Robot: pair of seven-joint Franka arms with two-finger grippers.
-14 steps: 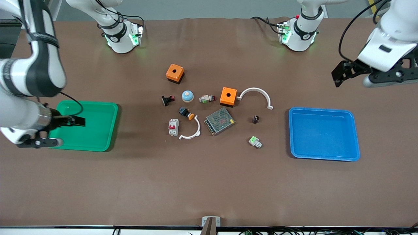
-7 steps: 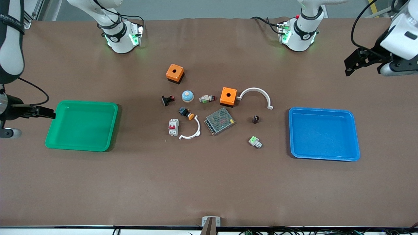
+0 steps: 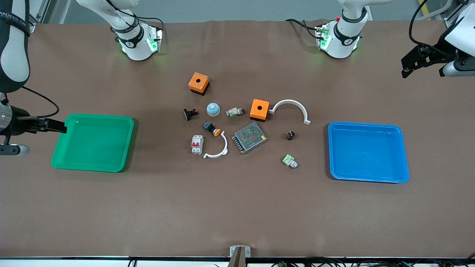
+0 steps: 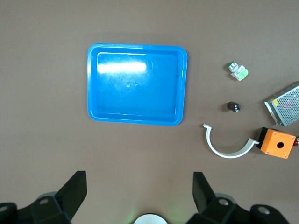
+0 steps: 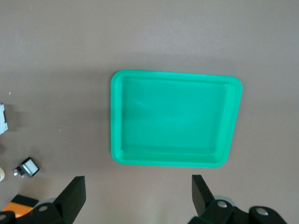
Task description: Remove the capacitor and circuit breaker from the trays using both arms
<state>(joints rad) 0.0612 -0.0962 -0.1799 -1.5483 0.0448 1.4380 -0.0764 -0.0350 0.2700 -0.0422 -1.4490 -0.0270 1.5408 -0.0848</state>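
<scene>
The capacitor, a tiny black cylinder, stands on the table between the grey power supply and the blue tray; it also shows in the left wrist view. The breaker, white-grey with red levers, lies beside a small white arc; only its edge shows in the right wrist view. My left gripper is open and empty, high over bare table at the left arm's end. My right gripper is open and empty beside the green tray's outer rim.
Among the parts lie two orange boxes, a larger white arc, a blue dome button, a black-and-red switch, a black push-button with orange cap, a white-green-red button part and a green-and-white connector.
Both arms have drawn back toward the table's ends. My right gripper left the green tray and now hangs beside its rim. My left gripper moved outward and toward the bases.
</scene>
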